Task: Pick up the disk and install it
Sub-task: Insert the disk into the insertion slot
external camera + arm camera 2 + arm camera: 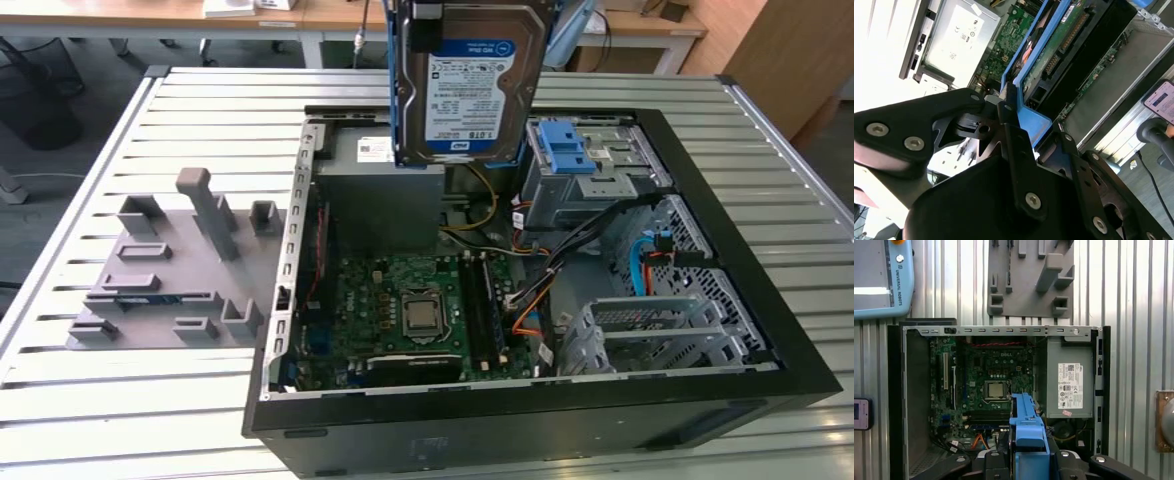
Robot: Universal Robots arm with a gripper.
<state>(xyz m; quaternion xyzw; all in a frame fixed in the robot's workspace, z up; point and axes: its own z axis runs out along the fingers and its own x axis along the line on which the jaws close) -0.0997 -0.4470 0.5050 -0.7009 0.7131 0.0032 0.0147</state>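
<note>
Ribbed metal worktop (120, 420) carries an open black computer case (534, 430). Above its far side hangs the flat silver disk (470, 80), upright, jaws clamped on its blue plastic frame, seemingly keeping it clear of the grey drive cage (561, 195).

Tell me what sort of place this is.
Probably a robotics lab or workshop: an open computer case on a slatted metal table, a grey fixture beside it, and the tool holding the disk above the case.
</note>
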